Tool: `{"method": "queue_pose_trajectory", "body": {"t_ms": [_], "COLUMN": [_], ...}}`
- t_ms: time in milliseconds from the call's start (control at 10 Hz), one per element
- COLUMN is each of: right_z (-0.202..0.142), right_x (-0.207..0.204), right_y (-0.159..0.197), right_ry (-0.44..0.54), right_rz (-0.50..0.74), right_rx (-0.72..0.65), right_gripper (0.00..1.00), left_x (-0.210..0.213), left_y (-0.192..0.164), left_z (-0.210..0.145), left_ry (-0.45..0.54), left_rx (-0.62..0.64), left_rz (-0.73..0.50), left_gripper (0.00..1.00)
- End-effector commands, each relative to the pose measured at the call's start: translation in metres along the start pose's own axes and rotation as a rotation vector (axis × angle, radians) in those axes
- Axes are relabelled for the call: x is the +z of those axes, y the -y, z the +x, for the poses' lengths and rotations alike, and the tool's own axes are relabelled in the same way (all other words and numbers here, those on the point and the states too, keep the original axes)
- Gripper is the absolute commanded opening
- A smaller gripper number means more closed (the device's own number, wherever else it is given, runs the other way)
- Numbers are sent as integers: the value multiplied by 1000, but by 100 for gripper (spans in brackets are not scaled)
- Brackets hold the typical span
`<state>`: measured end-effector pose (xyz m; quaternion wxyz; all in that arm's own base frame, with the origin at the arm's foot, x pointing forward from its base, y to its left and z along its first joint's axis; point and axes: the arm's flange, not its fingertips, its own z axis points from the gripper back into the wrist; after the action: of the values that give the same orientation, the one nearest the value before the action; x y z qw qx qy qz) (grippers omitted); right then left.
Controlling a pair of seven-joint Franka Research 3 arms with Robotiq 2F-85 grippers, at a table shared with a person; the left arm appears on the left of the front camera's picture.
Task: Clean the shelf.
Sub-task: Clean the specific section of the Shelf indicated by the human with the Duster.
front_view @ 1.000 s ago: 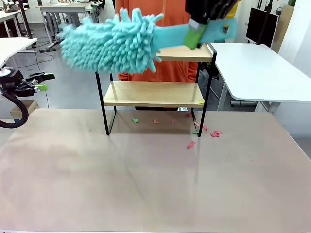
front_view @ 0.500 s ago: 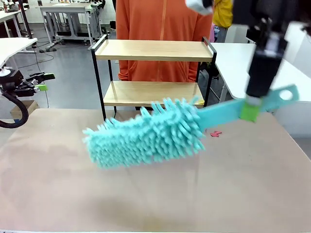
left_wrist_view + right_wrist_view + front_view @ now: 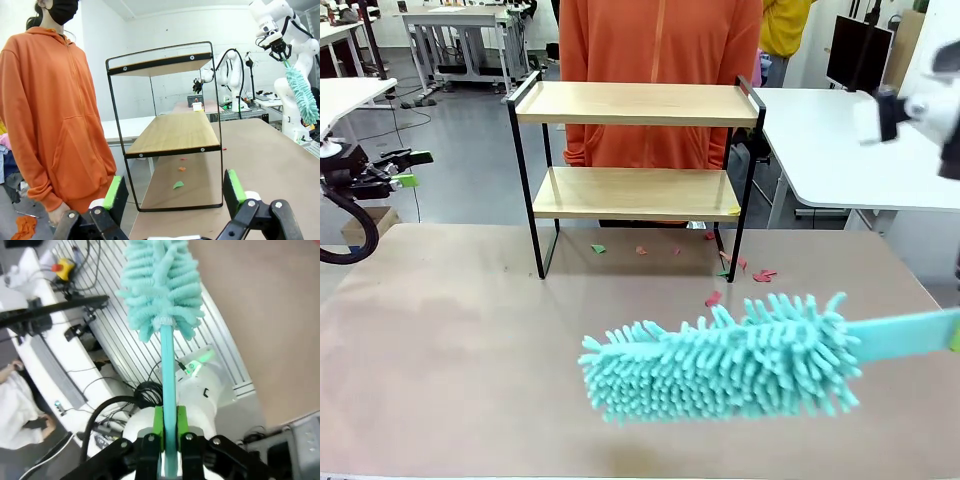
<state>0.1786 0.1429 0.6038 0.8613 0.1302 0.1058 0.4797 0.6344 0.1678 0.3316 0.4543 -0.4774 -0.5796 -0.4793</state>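
The fluffy blue-green duster (image 3: 720, 365) hangs over the near edge of the table (image 3: 450, 350), toward the right corner. The right gripper (image 3: 169, 421) pinches its flat handle tight. The middle of the table has lots of room. Little paper bits (image 3: 713, 298) lie by the right legs of the shelf (image 3: 638, 104), which stands mid far edge. The left gripper (image 3: 174, 192) sits past the left edge, wide open, holding nothing. A person (image 3: 660, 50) stands behind.
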Motion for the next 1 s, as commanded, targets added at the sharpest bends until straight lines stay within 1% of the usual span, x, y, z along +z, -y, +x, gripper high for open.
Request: {"method": "queue_pose_trajectory", "body": {"t_ms": [0, 100, 200, 300, 400, 900], "right_z": [-26, -33, -33, -32, -30, -30], "right_x": [-14, -19, -27, -24, -22, -22], "right_y": [20, 29, 32, 32, 24, 24], "right_ry": [12, 9, -39, -52, -20, -20], "right_rz": [-8, -17, -31, -74, -13, -13], "right_rx": [56, 41, 6, -76, 5, 5], "right_gripper": [13, 13, 13, 13, 13, 13], "left_x": [-1, -1, -1, -1, -1, -1], "left_y": [2, 2, 2, 2, 2, 2], "left_z": [3, 3, 3, 3, 3, 3], "left_ry": [-2, -2, -2, -2, -2, -2], "left_rx": [-14, -14, -14, -14, -14, -14], "left_rz": [-1, -1, -1, -1, -1, -1], "left_gripper": [100, 100, 100, 100, 100, 100]}}
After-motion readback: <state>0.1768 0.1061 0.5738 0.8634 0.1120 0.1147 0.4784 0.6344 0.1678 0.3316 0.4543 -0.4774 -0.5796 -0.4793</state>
